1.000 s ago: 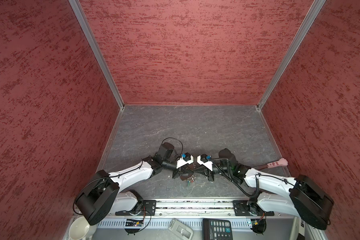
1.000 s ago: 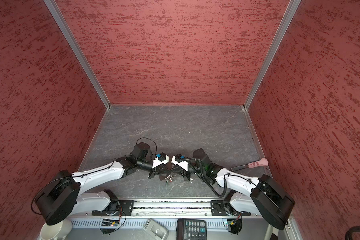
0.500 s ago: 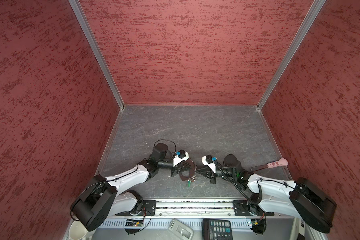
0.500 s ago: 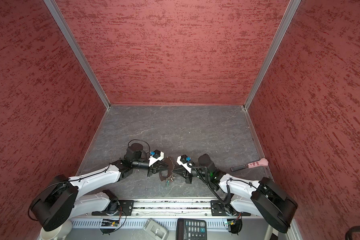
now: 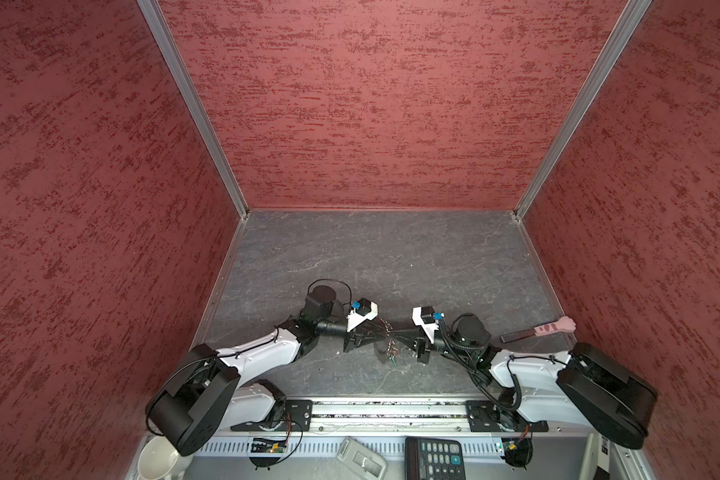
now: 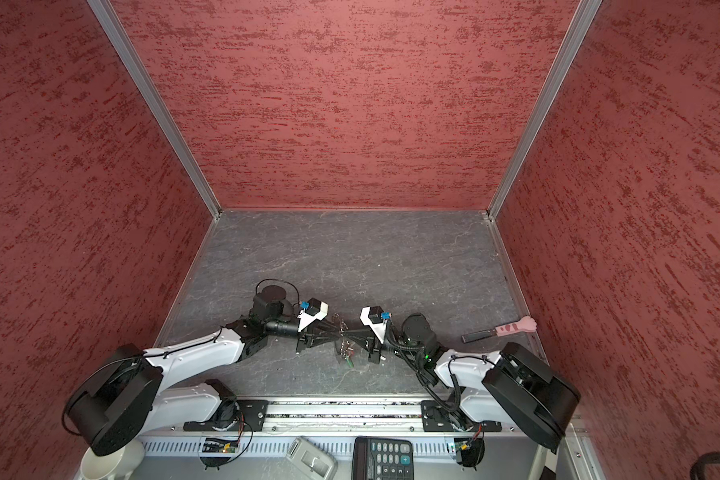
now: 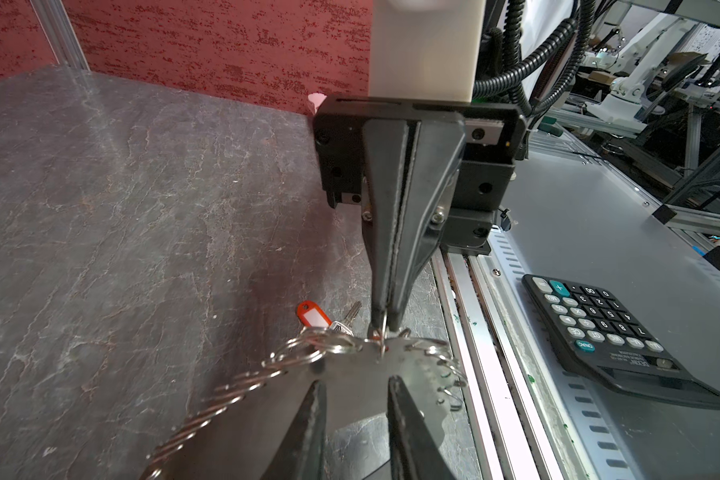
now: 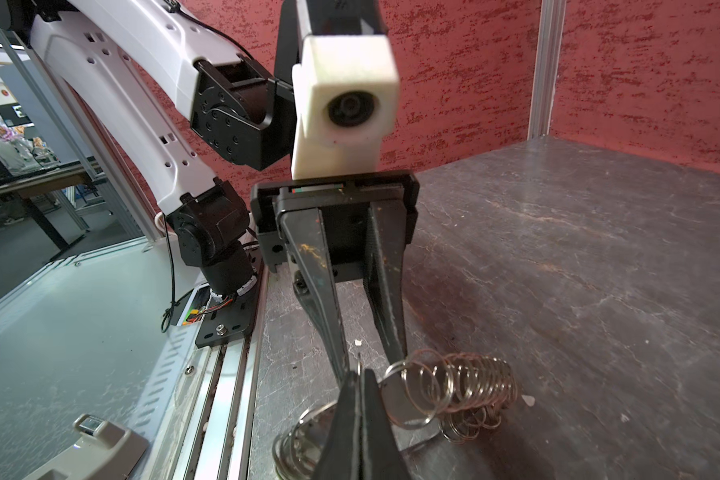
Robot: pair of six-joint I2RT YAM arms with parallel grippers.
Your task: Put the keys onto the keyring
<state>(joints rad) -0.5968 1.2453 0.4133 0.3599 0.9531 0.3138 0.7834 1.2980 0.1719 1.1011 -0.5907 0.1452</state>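
Key (image 7: 314,318) with the red tag sits low over the grey table (image 7: 142,208), just behind the keyring (image 7: 304,347) and between the two grippers; I cannot tell whether it is already threaded on. It should handle as light, stiff, slippery metal with a loose-swinging tag, so the flat head beside the tag looks the best hold, leaving the hole free. Its long axis runs roughly along the table, the blade apparently pointing away from the left arm toward the right one. The keyring is a stiff, flat metal hoop edged with small silver rings, likely to keep its shape wherever unsupported. The right gripper (image 7: 381,325) is clamped on one small ring of it; the left gripper (image 8: 371,361) stands narrowly parted, gripping nothing.
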